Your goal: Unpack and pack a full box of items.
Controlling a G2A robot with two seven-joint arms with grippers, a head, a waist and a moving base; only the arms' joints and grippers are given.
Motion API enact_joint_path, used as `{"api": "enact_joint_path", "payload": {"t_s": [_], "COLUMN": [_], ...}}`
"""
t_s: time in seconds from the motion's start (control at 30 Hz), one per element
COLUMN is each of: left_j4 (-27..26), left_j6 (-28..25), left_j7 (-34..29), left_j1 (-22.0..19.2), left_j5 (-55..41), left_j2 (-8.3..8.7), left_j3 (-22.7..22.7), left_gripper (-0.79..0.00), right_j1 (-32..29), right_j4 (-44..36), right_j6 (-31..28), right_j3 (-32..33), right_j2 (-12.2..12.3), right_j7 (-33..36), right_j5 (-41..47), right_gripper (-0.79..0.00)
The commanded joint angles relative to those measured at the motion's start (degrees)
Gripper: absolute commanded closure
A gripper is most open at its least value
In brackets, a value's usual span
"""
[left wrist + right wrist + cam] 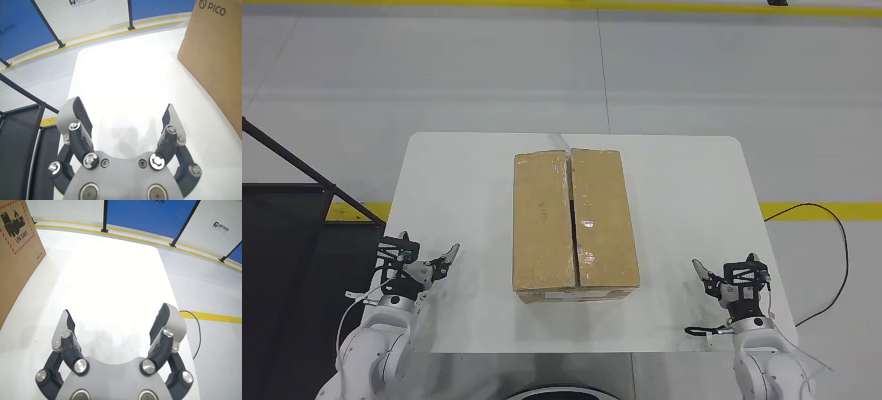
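A white table (472, 200) stands on a pale grey floor. At its centre sits a brown cardboard box (575, 222), flaps closed, with glossy tape along the seam. The left gripper (122, 107) and right gripper (115, 309) are spread wide and empty, flanking it near the front edge.

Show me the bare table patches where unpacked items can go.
Two wide bare patches of table: one between the cardboard box and the left end effector, one between the box and the right end effector. Behind the box, only a thin strip.
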Motion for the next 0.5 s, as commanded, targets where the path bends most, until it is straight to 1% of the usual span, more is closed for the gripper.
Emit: {"api": "enact_joint_path", "payload": {"t_s": [0.0, 0.33, 0.47], "left_j4": [0.0, 0.0, 0.19], "left_j6": [0.0, 0.0, -1.82], "left_j7": [0.0, 0.0, 1.26], "left_j1": [0.0, 0.0, -0.29], "left_j5": [0.0, 0.0, -1.06], "left_j2": [0.0, 0.0, -0.07], "left_j3": [0.0, 0.0, -0.02], "left_gripper": [-0.784, -0.785, -0.785], "right_j1": [0.0, 0.05, -0.41], "right_j4": [0.0, -0.1, -1.02], "right_j6": [0.0, -0.1, -1.44], "right_j3": [0.0, 0.01, 0.8], "right_j2": [0.0, -0.01, -0.03], "right_j7": [0.0, -0.12, -2.7], "right_j5": [0.0, 0.11, 0.57], "right_gripper": [-0.785, -0.785, -0.785]}}
